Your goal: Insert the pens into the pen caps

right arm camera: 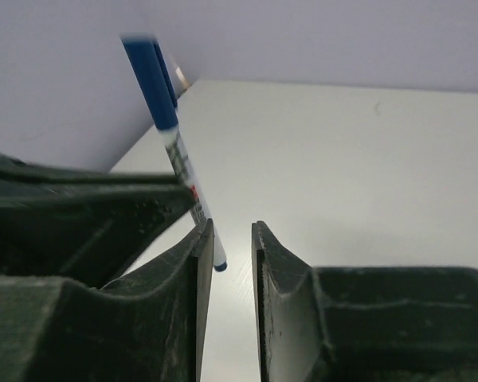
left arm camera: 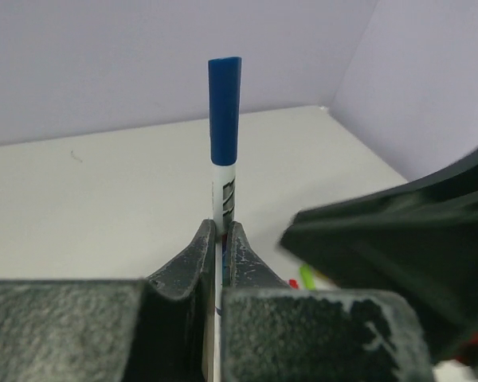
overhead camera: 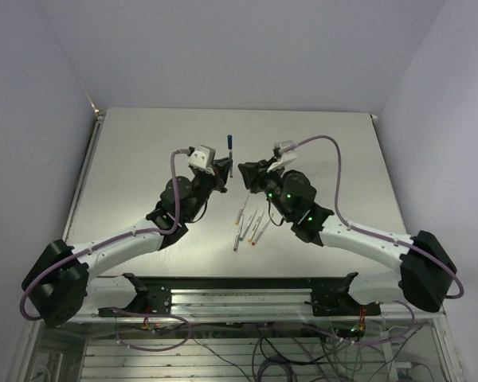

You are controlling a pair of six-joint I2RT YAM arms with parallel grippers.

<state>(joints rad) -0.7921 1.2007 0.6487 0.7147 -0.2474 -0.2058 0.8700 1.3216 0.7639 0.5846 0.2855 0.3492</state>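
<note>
My left gripper (overhead camera: pixel 226 170) is shut on a silver-white pen (left arm camera: pixel 223 195) and holds it upright above the table. A blue cap (left arm camera: pixel 225 107) sits on the pen's top end, and it also shows in the top view (overhead camera: pixel 229 142). My right gripper (overhead camera: pixel 247 173) is open and empty, close to the right of the held pen. In the right wrist view the pen (right arm camera: pixel 187 179) leans past my right gripper's (right arm camera: pixel 227 231) left finger, outside the gap. Several other pens (overhead camera: pixel 249 226) lie loose on the table below the grippers.
A small green piece (left arm camera: pixel 307 276) and a red piece (left arm camera: pixel 293 283) show on the table under my right gripper's dark body (left arm camera: pixel 398 255). The white table (overhead camera: pixel 143 159) is walled at the back and both sides. The arms' mounting rail (overhead camera: pixel 239 286) runs along the near edge.
</note>
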